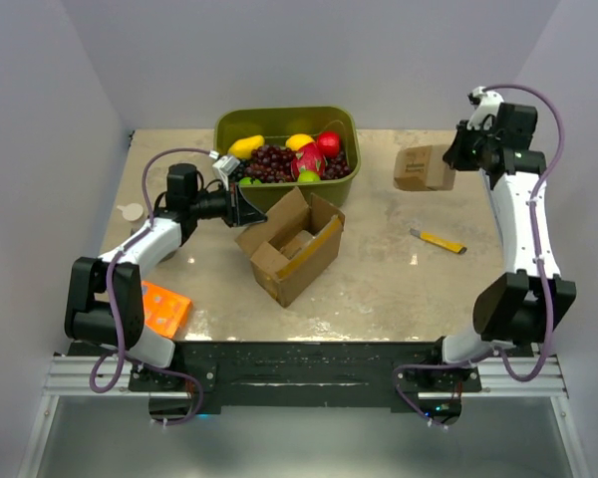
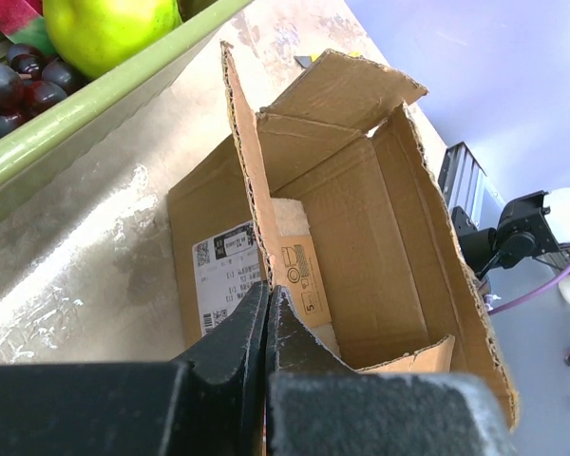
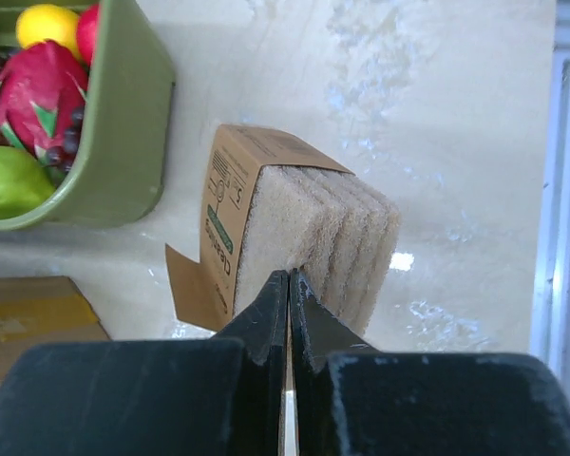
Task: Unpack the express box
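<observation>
Corrugated brown card: the express box [image 1: 291,247] stands open with its flaps up, directly ahead of and below the left gripper [image 2: 267,309]. Its jaws are clenched on the edge of the nearest upright flap. A white label shows on the outer wall just left of the fingertips.

The right gripper [image 3: 289,280] is pinched tight on the near end of a pad pack [image 3: 309,223], fibrous tan pads in a printed card sleeve. It is well apart from the box, with the green basin [image 3: 133,123] off to its left.

Risks, as judged:
- The left grip is on a thin flap edge only. A pull could tear the card, slip off, or drag the light box toward the basin just beyond it.
- The right jaws bite into the pads themselves, not the sleeve. The pads could slide out, or the pack could swing and drop.
- A yellow knife [image 1: 439,240] lies on the table below and on the near side of the right gripper. A low return sweep could knock it.

Hard to make out:
- The held flap blocks much of the box floor from the left wrist.
- A pale item sits against the inner far wall and cannot be identified.
- The sleeve print is too small to read.
</observation>
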`<move>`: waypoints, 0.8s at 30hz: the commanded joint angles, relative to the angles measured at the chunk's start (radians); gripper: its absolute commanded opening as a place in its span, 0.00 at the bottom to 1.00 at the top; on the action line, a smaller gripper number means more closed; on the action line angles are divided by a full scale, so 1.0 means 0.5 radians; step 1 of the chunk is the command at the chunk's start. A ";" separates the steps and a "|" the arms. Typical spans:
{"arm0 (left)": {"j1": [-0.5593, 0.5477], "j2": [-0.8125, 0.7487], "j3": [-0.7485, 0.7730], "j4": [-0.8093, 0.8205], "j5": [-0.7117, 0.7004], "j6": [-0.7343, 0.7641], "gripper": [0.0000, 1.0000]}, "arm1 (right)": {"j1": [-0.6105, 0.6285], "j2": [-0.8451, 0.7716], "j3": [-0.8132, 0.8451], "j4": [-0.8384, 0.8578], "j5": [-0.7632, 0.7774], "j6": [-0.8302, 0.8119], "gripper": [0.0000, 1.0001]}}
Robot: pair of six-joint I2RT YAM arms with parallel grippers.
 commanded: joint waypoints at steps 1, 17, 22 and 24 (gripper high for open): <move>0.006 -0.013 0.070 -0.035 0.045 0.072 0.00 | 0.033 0.164 -0.083 0.271 -0.017 0.173 0.00; -0.019 -0.080 -0.007 0.336 0.358 -0.240 0.00 | 0.869 0.153 0.368 0.176 -0.238 -0.281 0.47; -0.019 -0.105 -0.044 0.480 0.361 -0.397 0.00 | 1.419 0.088 0.070 0.195 -0.336 -0.311 0.28; -0.019 -0.126 -0.050 0.492 0.361 -0.425 0.00 | 1.551 0.024 -0.049 0.167 -0.352 -0.415 0.24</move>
